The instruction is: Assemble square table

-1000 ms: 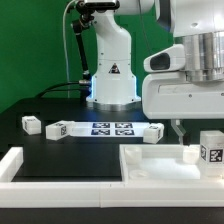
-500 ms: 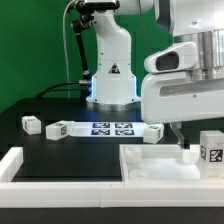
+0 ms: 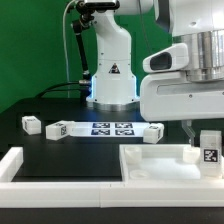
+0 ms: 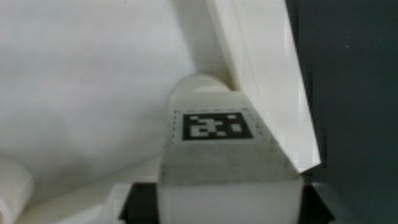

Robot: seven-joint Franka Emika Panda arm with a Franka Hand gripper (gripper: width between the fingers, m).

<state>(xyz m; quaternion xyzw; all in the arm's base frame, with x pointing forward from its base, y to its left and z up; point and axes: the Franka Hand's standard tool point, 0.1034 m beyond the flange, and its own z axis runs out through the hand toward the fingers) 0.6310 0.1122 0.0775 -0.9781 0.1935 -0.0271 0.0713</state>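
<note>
I see the gripper (image 4: 222, 203) jaws have just come in from wide and look clamped on the leg (image 3: 210, 148), upright on the square panel (image 3: 150, 162) at the exterior view's right, so it's probably ready to screw in.

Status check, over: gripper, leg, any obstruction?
Gripper shut on leg. Leg upright on square panel, by its rim. Nothing blocking it.
</note>
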